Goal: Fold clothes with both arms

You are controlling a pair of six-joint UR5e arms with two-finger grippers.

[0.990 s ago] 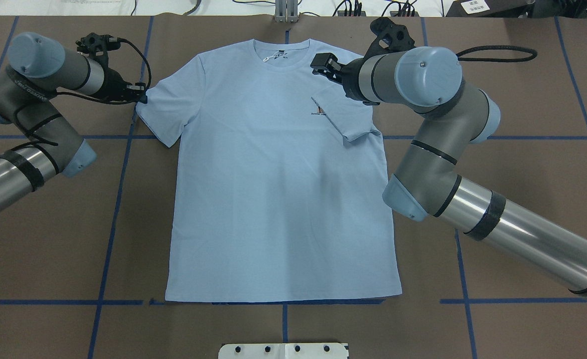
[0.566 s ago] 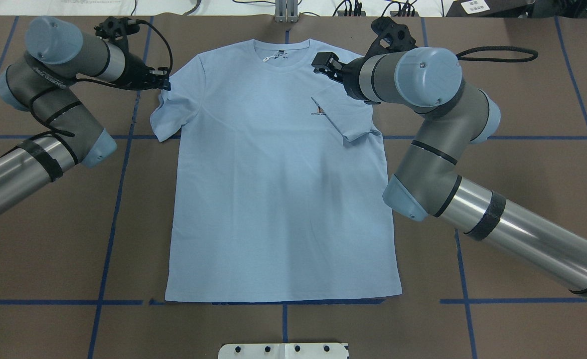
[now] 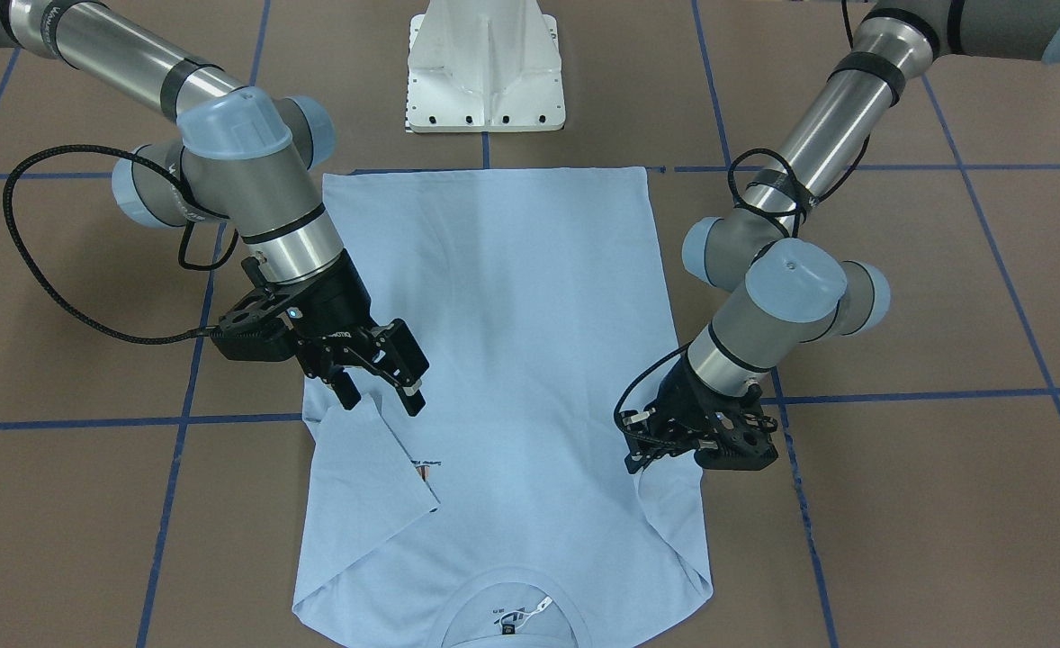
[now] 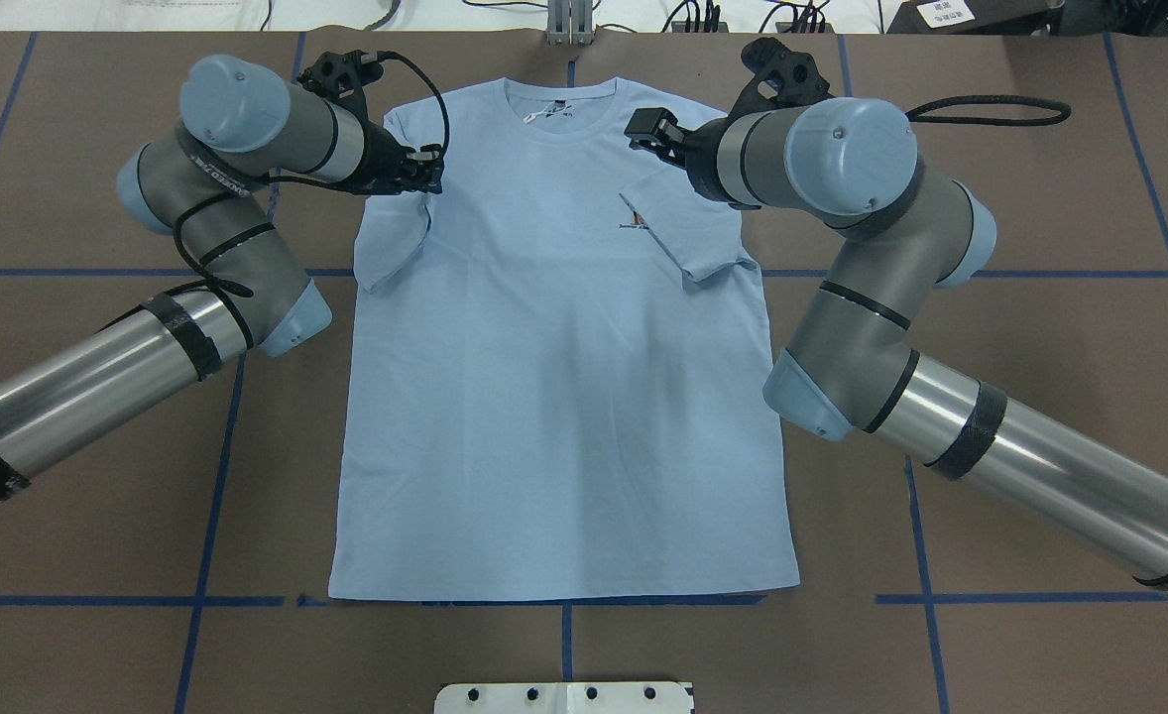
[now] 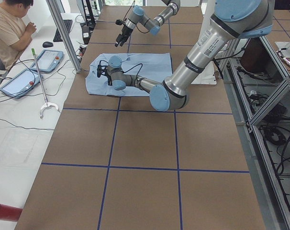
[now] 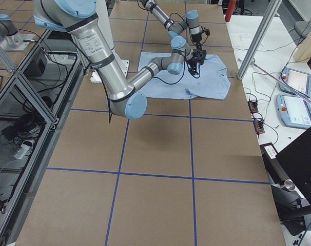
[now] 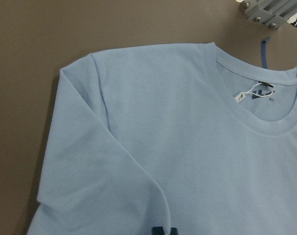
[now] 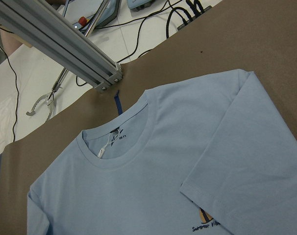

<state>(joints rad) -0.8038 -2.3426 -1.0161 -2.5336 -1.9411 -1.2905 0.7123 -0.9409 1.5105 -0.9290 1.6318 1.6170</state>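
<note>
T-shirt (image 4: 564,397), light blue, lies spread flat on the brown table (image 4: 1040,297), chest side up. One sleeve is folded inward on the chest; just above it the right claw (image 3: 380,394) hangs with jaws apart. The left claw (image 4: 433,179) is clamped on the other sleeve, holding it raised near the shoulder.

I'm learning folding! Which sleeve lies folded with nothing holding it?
The sleeve by the chest print: it lies flat and free. The other sleeve hangs pinched in the left end effector.
</note>
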